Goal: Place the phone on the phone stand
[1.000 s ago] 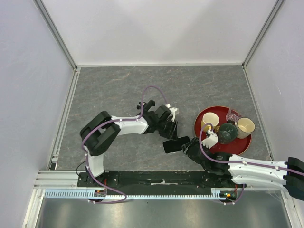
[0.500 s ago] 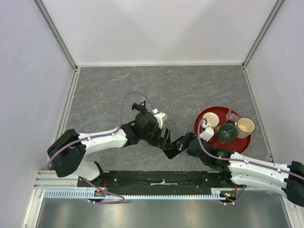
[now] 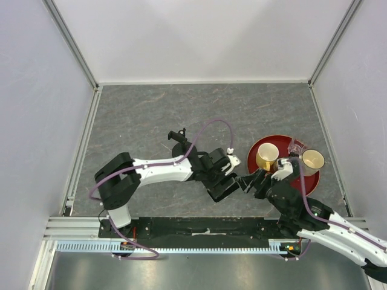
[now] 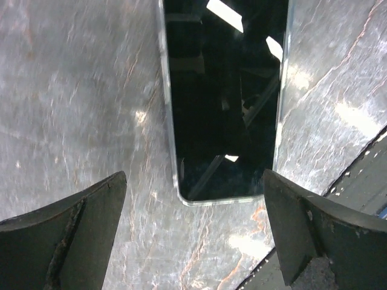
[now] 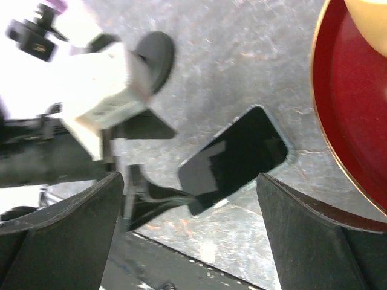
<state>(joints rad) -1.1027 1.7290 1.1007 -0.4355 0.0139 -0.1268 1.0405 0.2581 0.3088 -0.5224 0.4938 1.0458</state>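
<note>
Both pairs of jaws have swung wide apart over the last second, and the right arm has pushed in from the near edge until its wrist covers the dark cup that showed on the round red tray (image 3: 311, 180) a moment ago. Now the left gripper (image 4: 193, 181): fingers spread, nothing pinched, nothing touching them. Right below the gap lies the thin black glossy-screened phone (image 4: 227, 103), flat on the grey marbled tabletop (image 4: 78, 90), screen up, one short end between the fingertips. Over to the right gripper (image 5: 188, 178), same story: fingers well apart and empty, looking down on that phone from the tray side. From this wrist the phone sits just left of the tray's rim, close but not touching, angled across the table.

Overhead, the two grippers meet nose to nose just left of the tray, by its near-left edge, and they hide most of the phone there.

Moving outward, the small black phone stand (image 3: 177, 134) with its clamp top stands further left of the tray, beyond the left arm, well apart from the phone. On the tray itself, a cream mug (image 3: 266, 158) sits at the left side, a second cream mug (image 3: 312, 160) at the right, and a small clear glass (image 3: 296, 146) by the far rim.
</note>
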